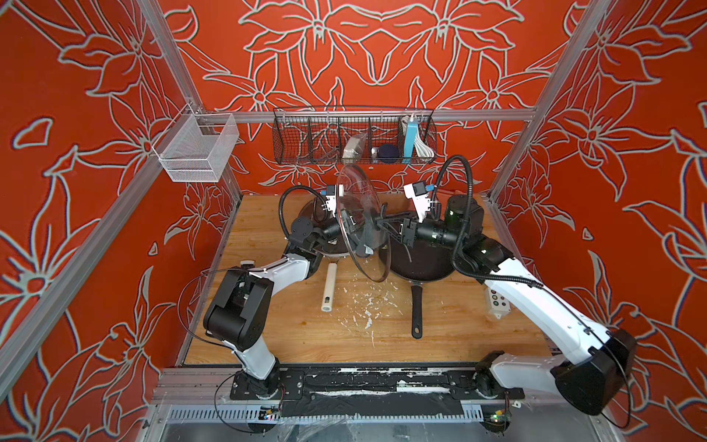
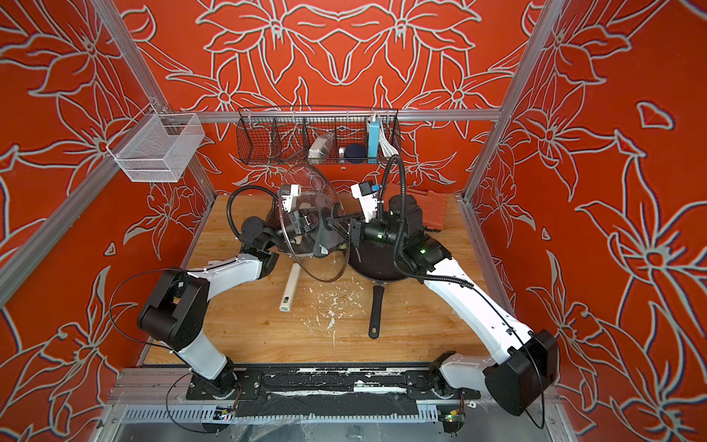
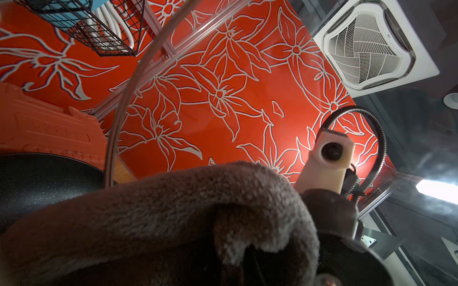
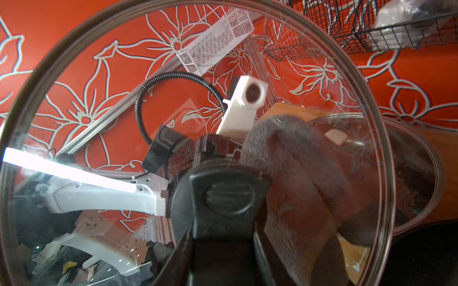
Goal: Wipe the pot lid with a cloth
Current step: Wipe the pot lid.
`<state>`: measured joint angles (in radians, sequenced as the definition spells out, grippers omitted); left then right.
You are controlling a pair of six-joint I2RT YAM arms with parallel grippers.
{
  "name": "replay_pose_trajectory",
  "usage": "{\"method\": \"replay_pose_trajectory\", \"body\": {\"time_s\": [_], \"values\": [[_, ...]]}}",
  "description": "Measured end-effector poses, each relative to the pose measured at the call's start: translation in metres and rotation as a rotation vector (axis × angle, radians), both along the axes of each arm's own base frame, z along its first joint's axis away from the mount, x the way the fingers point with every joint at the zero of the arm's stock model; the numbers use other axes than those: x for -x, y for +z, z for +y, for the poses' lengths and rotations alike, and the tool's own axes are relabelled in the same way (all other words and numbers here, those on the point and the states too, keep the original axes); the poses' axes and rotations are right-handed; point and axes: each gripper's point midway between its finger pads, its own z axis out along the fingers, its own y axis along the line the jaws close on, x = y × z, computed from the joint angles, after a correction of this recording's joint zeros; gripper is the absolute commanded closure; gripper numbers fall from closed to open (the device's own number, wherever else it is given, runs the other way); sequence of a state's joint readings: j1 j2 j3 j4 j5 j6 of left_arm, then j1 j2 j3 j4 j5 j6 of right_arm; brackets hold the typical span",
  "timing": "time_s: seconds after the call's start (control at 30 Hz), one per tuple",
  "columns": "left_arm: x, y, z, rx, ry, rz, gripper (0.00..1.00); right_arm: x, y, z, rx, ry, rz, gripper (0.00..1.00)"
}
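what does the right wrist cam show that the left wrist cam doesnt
Right wrist only: the black handle of the glass lid held in the right tool, the white mesh basket, and a second glass lid beyond it. Left wrist only: the ceiling air vent and an orange plastic piece. Both: the grey cloth, the lid's metal rim and the black wire basket.
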<state>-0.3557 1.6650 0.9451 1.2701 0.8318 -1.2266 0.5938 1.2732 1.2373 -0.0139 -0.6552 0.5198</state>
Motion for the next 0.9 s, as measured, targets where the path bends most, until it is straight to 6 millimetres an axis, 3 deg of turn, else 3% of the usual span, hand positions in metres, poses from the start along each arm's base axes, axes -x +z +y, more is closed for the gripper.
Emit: {"method": "replay_pose_trajectory", "body": {"time_s": [0.5, 0.7, 0.9], "values": [[0.019, -0.038, -0.025, -0.056, -0.031, 0.072, 1.0, -0.015, 0.01, 0.007, -0.004, -0.007, -0.007, 1.0], [0.039, -0.048, -0.027, -0.07, -0.053, 0.101, 1.0, -0.014, 0.009, 0.008, 0.003, -0.002, -0.006, 1.0], [0.068, -0.041, -0.026, -0.072, -0.082, 0.102, 1.0, -0.012, 0.017, 0.007, 0.005, 0.0, -0.026, 1.0]]}}
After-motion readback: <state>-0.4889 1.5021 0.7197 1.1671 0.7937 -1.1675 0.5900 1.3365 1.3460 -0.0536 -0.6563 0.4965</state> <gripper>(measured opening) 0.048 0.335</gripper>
